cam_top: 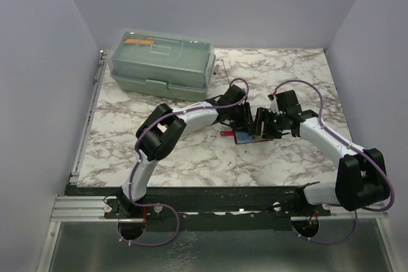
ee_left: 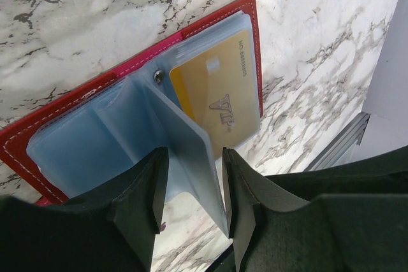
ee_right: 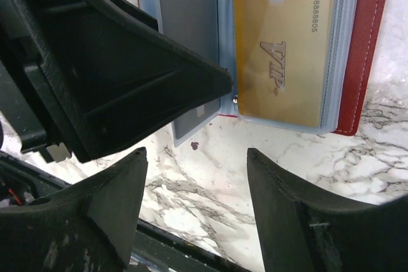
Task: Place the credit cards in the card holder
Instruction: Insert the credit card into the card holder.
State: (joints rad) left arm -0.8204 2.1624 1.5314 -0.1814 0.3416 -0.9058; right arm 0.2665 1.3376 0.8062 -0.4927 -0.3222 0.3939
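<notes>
The red card holder lies open on the marble table between both grippers. In the right wrist view its right half shows a gold VIP card in a clear sleeve. A dark grey credit card sits in a sleeve leaf on the left. My left gripper is open, and that raised sleeve leaf stands between its fingers, touching the right finger. My right gripper is open and empty, just off the holder's edge above bare table.
A grey-green plastic toolbox stands at the back left of the table. A metal rail runs along the left edge. Purple walls enclose the sides and back. The left gripper's finger fills the right wrist view's left side.
</notes>
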